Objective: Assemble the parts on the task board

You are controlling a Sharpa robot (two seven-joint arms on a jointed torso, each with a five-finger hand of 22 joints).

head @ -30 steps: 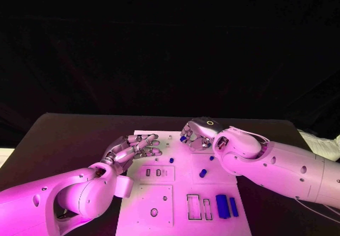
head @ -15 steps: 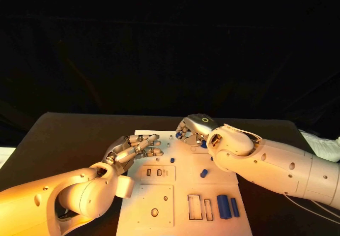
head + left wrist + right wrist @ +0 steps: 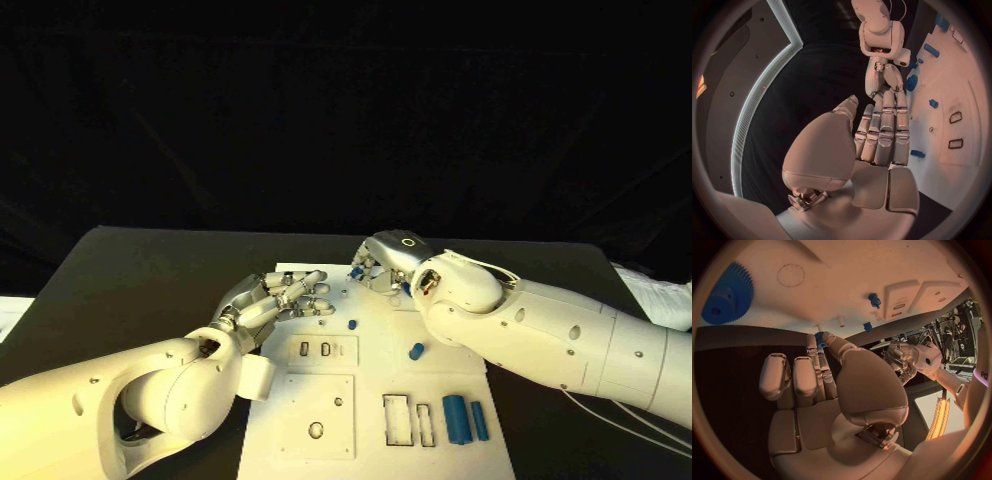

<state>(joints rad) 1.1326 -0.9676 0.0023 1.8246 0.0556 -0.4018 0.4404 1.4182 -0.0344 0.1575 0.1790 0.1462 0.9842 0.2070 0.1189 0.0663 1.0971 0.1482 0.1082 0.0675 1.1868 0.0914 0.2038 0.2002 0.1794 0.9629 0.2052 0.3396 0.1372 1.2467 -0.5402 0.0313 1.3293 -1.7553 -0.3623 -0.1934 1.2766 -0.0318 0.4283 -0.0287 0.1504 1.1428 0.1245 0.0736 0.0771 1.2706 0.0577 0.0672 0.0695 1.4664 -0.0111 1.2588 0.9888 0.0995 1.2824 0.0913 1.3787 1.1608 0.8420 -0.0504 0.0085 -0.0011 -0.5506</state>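
Note:
The white task board (image 3: 332, 400) lies in the middle of the black table. My right hand (image 3: 382, 264) hovers at the board's far edge and pinches a small blue part (image 3: 820, 336) between thumb and fingertip. A big blue gear (image 3: 726, 295) sits on the board close beside that hand. My left hand (image 3: 281, 300) is over the board's far left side, fingers stretched out side by side (image 3: 882, 130) and holding nothing. A small blue peg (image 3: 351, 324) and a short blue piece (image 3: 415, 351) stand mid-board. Two long blue pieces (image 3: 463, 419) lie at the near right.
Two empty rectangular slots (image 3: 404, 421) sit beside the long pieces, and two small slots (image 3: 316, 349) and a round hole (image 3: 315, 431) mark the board's left half. Bare black table (image 3: 130, 280) runs along the board's left side.
My right hand has shifted a little to the left and farther along the board's far edge, keeping the small blue part. The left hand has hardly moved.

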